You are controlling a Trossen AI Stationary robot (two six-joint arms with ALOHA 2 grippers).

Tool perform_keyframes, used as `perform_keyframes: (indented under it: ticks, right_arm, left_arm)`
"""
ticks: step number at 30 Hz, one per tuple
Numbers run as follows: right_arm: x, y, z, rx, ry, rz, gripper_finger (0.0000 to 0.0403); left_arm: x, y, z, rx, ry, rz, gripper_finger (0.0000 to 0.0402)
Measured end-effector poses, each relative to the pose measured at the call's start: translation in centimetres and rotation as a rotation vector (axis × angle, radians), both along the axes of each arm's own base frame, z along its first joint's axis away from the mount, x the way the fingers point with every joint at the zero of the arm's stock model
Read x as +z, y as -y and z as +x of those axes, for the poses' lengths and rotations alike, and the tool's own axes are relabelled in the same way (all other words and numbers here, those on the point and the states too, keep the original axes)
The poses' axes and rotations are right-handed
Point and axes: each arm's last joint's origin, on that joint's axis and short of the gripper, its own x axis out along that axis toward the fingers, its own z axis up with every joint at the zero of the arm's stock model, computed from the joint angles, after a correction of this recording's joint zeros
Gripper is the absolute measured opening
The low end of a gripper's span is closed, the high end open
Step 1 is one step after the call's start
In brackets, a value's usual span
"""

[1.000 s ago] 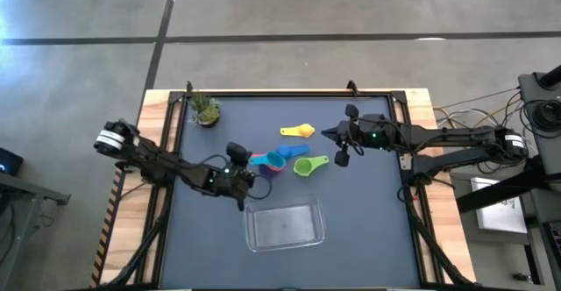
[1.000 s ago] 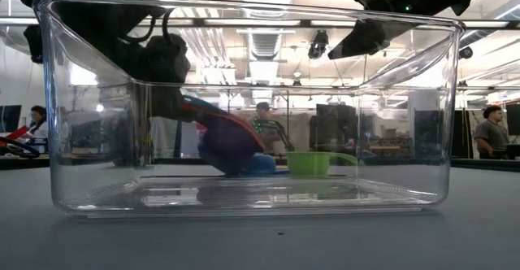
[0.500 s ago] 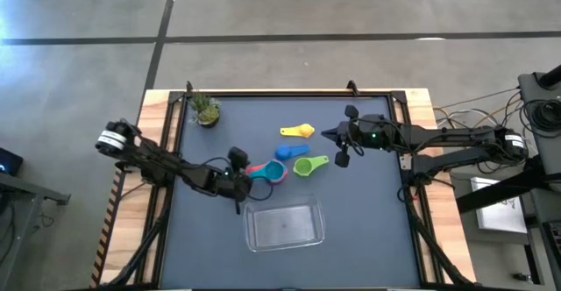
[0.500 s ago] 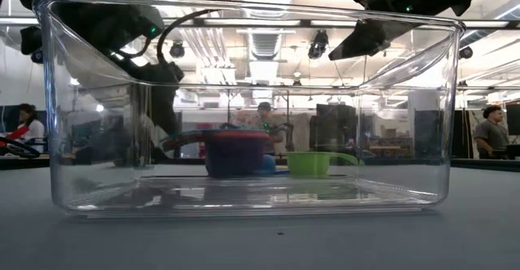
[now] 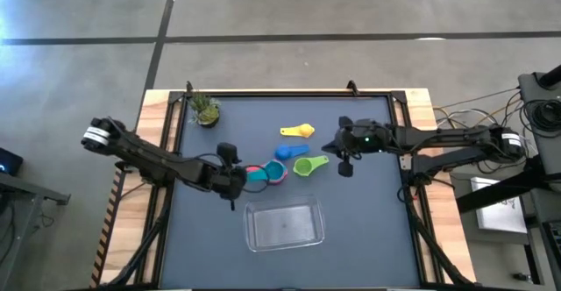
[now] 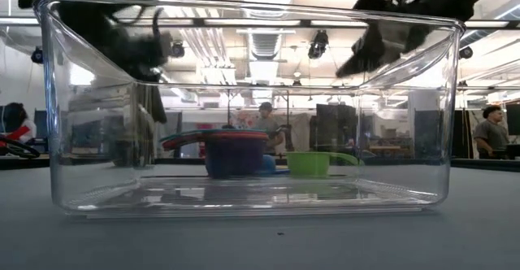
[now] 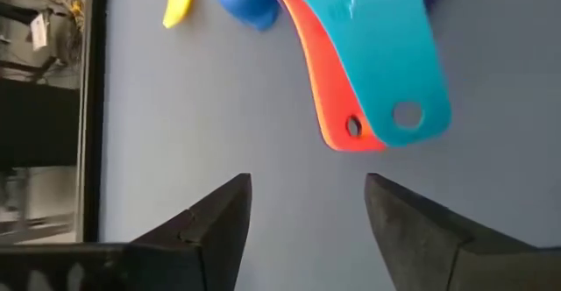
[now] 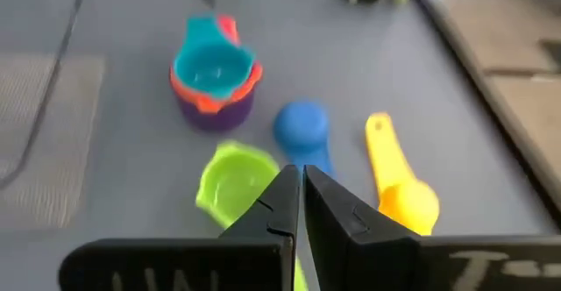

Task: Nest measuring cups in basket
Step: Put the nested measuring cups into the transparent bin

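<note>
1. The clear, glossy plastic basket with rounded corners and low walls (image 5: 284, 224) sits on the dark matte table (image 5: 368, 212), at its near middle, with its long axis running left to right in the high view. It holds nothing.
2. Just beyond the basket's far left corner stands a nested stack of smooth plastic cups: a teal measuring cup (image 5: 274, 170) on top, an orange-red measuring cup (image 8: 203, 99) under it and a purple measuring cup (image 8: 216, 114) at the bottom.
3. The stack stands upright with its mouths facing up. The flat teal and orange-red handles, each with a small hole, overlap and point toward the left gripper (image 5: 230, 179).
4. A round blue measuring cup (image 5: 286, 152) lies just behind the stack, mouth down.
5. A lime-green measuring cup (image 5: 305, 166) stands mouth up to the right of the stack, its handle pointing right toward the right gripper (image 5: 344, 157).
6. A yellow measuring cup (image 5: 301, 131) lies farther back, its long handle pointing left.
7. The left gripper hovers by the handle tips with its jaws apart, holding nothing.
8. The right gripper hangs above the table beside the green cup, fingers pressed together and empty.
</note>
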Motion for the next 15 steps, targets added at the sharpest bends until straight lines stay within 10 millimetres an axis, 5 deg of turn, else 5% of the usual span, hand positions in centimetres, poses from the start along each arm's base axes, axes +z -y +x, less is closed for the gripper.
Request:
perform_keyframes:
  ticks: [6,15]
  right_arm:
    - [-2.7,0.1,0.7,0.014,-0.176,0.030,0.0056]
    - [-6.4,0.0,2.3,0.068,-0.330,0.067,0.0179]
  left_arm:
    - [2.6,-0.5,-1.7,0.036,0.222,-0.089,0.0195]
    - [4.9,-0.8,-3.5,-0.019,0.595,-0.273,0.0189]
